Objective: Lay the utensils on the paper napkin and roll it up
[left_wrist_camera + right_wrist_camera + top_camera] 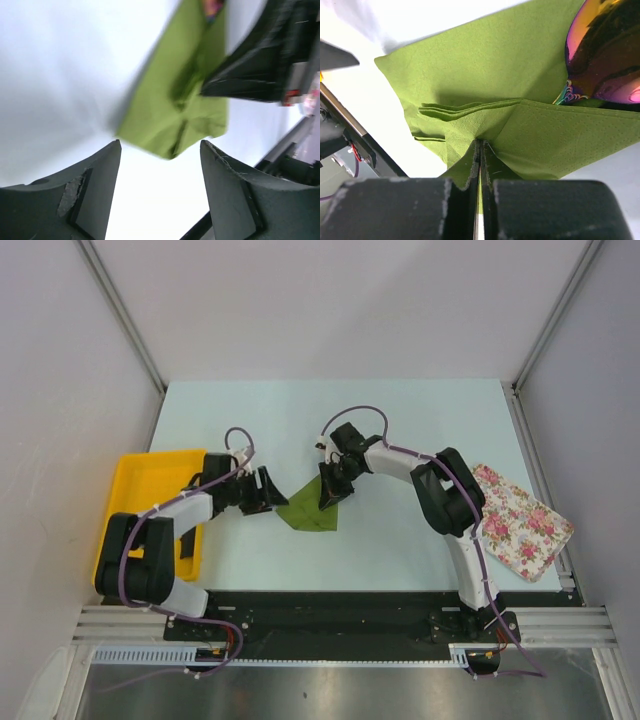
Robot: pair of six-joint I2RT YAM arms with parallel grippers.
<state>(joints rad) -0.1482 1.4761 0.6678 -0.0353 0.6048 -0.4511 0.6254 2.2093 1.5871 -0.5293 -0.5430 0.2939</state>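
Note:
The olive-green paper napkin [310, 510] lies mid-table, partly folded over. My right gripper [330, 492] is shut on a corner fold of the napkin [520, 125], pinching the paper between its pads. A shiny iridescent gold spoon head [605, 55] lies on the napkin under the lifted fold; the other utensils are hidden. My left gripper [268, 490] is open and empty just left of the napkin, whose near corner [172, 115] lies ahead of its fingers. The right gripper also shows in the left wrist view [260, 65].
A yellow tray [150, 480] stands at the left edge beside the left arm. A white cloth with pink floral print [520, 520] lies at the right edge. The table's front rail [340, 605] runs behind the arm bases.

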